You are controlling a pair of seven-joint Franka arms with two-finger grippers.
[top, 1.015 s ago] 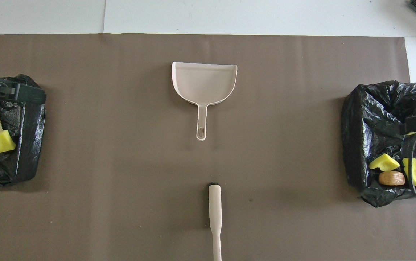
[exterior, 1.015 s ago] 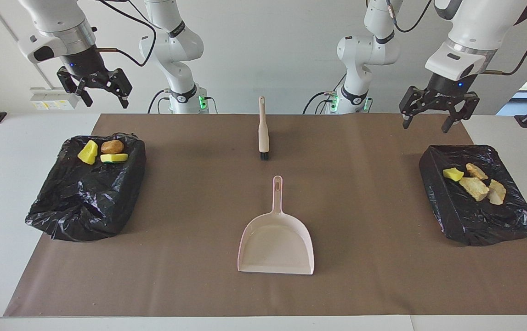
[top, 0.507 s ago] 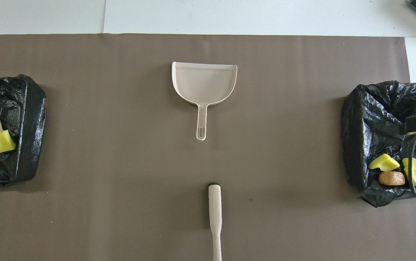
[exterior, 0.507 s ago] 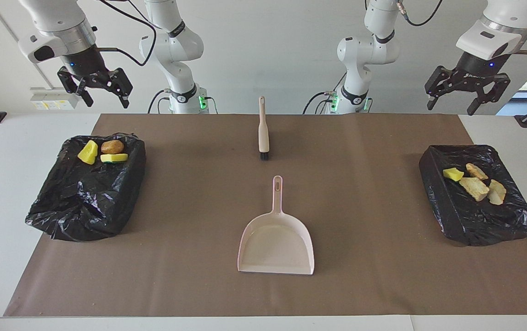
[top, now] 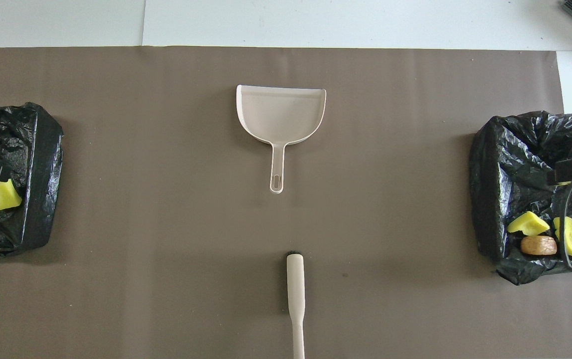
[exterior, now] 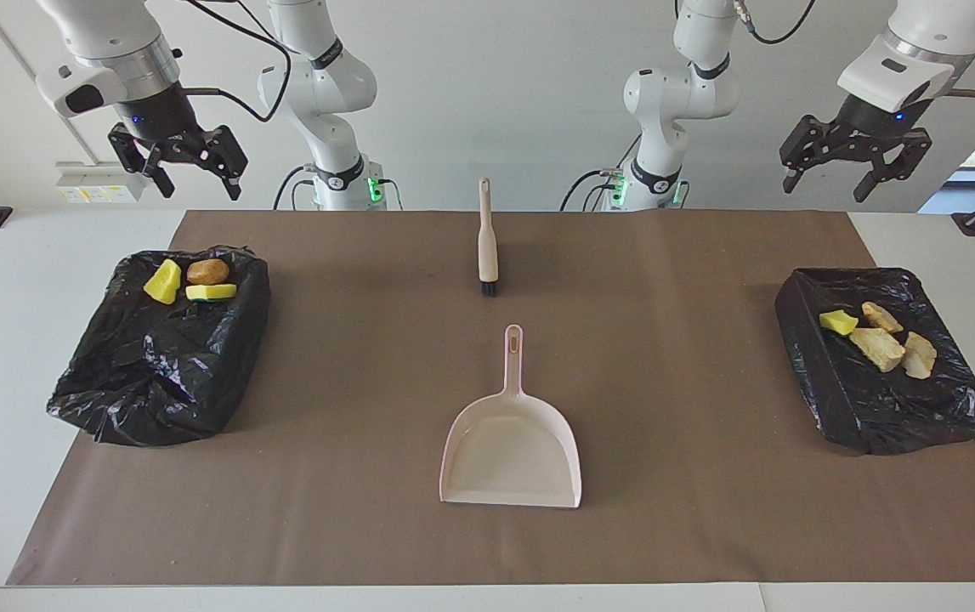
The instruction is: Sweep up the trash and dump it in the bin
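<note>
Facing view, left to right: the right gripper [exterior: 191,172] hangs at upper left with its fingers spread and nothing between them. Below it, at left, a black-lined bin [exterior: 155,374] holds three pieces of trash [exterior: 189,281], two yellow chunks and a brown lump, gathered in the bin's upper corner, well under the gripper and clear of it.

At centre, on the brown mat [exterior: 351,357], a beige brush [exterior: 487,242] lies with its bristles toward the bottom of the frame. Just below it sits the pale dustpan [exterior: 511,450], handle pointing up at the brush, the two apart; no trash lies in the pan.

At right, a second bin [exterior: 827,382] holds four more pieces [exterior: 878,340]: one yellow chunk beside three tan lumps. The left gripper [exterior: 824,176] hangs at upper right, fingers spread and empty, higher in the frame than this bin and apart from its trash.

In the overhead view both bins are cut off by the frame's edges. A dark gripper part covers some of the trash at the left edge, and a gripper part and black cable cross the bin at the right. The brush handle runs off the bottom of that view.
</note>
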